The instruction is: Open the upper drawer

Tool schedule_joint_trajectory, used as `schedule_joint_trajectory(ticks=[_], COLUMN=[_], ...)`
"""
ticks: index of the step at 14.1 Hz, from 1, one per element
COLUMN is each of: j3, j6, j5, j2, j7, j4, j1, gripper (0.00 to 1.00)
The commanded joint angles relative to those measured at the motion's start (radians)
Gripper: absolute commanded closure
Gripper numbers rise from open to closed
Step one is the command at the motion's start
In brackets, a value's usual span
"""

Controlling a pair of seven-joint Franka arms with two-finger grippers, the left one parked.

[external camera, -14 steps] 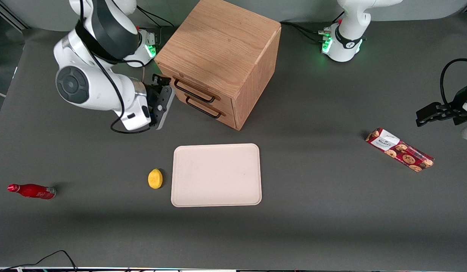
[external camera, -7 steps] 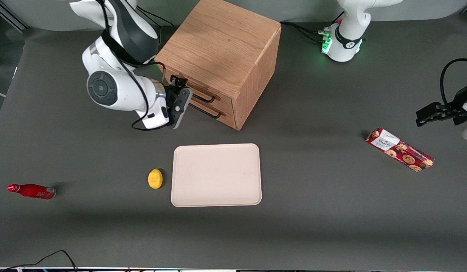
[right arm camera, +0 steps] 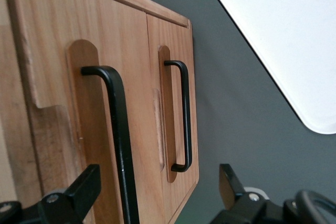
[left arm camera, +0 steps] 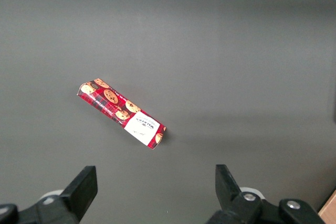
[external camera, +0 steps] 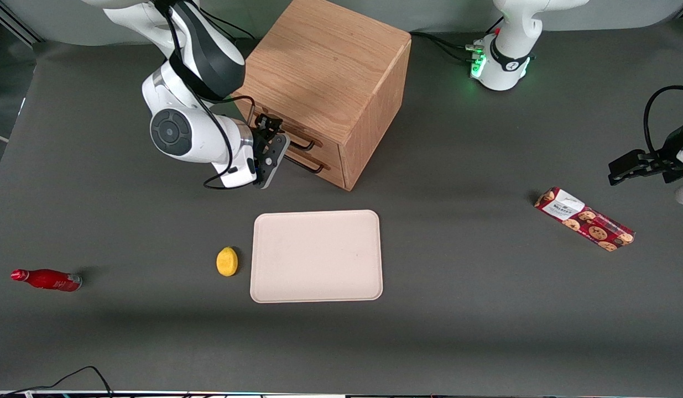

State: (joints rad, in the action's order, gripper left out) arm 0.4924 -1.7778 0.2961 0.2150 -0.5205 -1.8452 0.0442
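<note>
The oak cabinet [external camera: 324, 61] stands on the table away from the front camera. Its upper drawer [external camera: 326, 145] sits flush and shut, with its black bar handle [right arm camera: 119, 129] across the front. The matching lower drawer [right arm camera: 178, 145] below it is also shut, and its handle [right arm camera: 185, 114] is free. My gripper [external camera: 276, 143] is directly in front of the drawers at the height of the upper handle. In the right wrist view the gripper [right arm camera: 157, 195] is open, and the upper handle's bar runs between the two fingertips, close to one of them, without being clamped.
A beige tray [external camera: 316, 255] lies nearer the camera than the cabinet, with a yellow lemon [external camera: 227, 261] beside it. A red bottle [external camera: 47, 279] lies toward the working arm's end of the table. A cookie pack [external camera: 584, 219] lies toward the parked arm's end.
My arm has swung sideways along the cabinet front, bringing the gripper from beside the cabinet's corner to in front of the drawers and around the upper handle.
</note>
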Motion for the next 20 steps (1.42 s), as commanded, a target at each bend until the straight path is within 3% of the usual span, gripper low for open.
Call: schedule_joint_trajectory(ticks=[1,20], j3=[0.0,0.015], j6=[-0.028,-0.123], j5=[0.024,-0.009], j2=[-0.034,-0.008], j7=[0.037,0.076], j4=[-0.046,-0.095], j1=[-0.001,-0.001], gripper=[0.0,0.0])
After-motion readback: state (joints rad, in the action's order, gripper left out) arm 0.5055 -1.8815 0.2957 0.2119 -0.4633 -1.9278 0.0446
